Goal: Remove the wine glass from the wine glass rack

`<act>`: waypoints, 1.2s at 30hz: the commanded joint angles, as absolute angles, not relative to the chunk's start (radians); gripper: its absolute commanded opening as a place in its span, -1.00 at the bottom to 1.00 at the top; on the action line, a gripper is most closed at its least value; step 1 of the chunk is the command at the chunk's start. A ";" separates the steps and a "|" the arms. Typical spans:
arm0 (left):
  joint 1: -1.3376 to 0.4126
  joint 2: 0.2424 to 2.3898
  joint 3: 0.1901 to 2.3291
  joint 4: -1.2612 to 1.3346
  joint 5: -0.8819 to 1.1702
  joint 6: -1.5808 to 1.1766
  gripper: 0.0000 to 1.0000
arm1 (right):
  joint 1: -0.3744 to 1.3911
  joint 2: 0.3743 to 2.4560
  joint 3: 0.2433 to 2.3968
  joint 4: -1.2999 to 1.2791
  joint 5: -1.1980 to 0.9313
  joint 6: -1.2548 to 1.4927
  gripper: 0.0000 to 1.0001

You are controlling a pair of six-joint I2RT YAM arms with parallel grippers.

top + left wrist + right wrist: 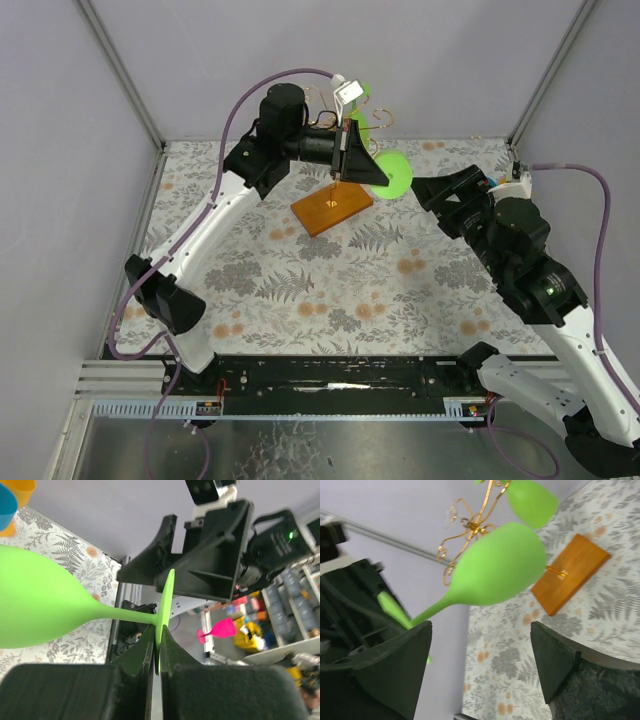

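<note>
Left end effector [157, 636] shut on foot of lime-green wine glass [45, 605]; right end effector [480, 667] wide, empty; we judge it almost off gold wire rack [471, 525].

Bright even light, soft faint shadows, overhead view sharp, left pincer [158, 650] blurred close to lens

Two green wine glasses were counted, the nearer wine glass [495, 565] and the farther wine glass [532, 500], with one wine glass rack [470, 524] on one orange base [570, 572]. Two grippers were present: left gripper [157, 636], right gripper [480, 635]. One pink glass [222, 628] showed in the far background.
</note>
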State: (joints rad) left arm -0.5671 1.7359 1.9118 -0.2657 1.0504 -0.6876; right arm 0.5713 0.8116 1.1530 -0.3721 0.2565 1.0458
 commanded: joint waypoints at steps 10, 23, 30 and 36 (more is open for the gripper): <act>-0.702 1.679 1.928 -0.738 0.837 0.211 -1.00 | 0.574 0.857 1.306 -0.625 0.345 1.046 0.98; -0.879 1.570 1.763 -0.755 0.566 0.650 -1.00 | 0.570 1.013 1.384 -0.695 0.210 1.070 0.98; -0.944 1.498 1.622 -0.756 0.463 0.867 -1.00 | 0.548 1.080 1.408 -0.714 0.140 1.063 0.98; -0.967 1.451 1.514 -0.720 0.394 0.999 -1.00 | 0.504 1.116 1.409 -0.723 0.024 1.042 0.98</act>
State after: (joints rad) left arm -0.9543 1.4967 1.5620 -0.7712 0.4717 0.8513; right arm 0.5335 1.0973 1.3659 -0.7250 0.1207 1.0615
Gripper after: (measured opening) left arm 0.011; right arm 0.993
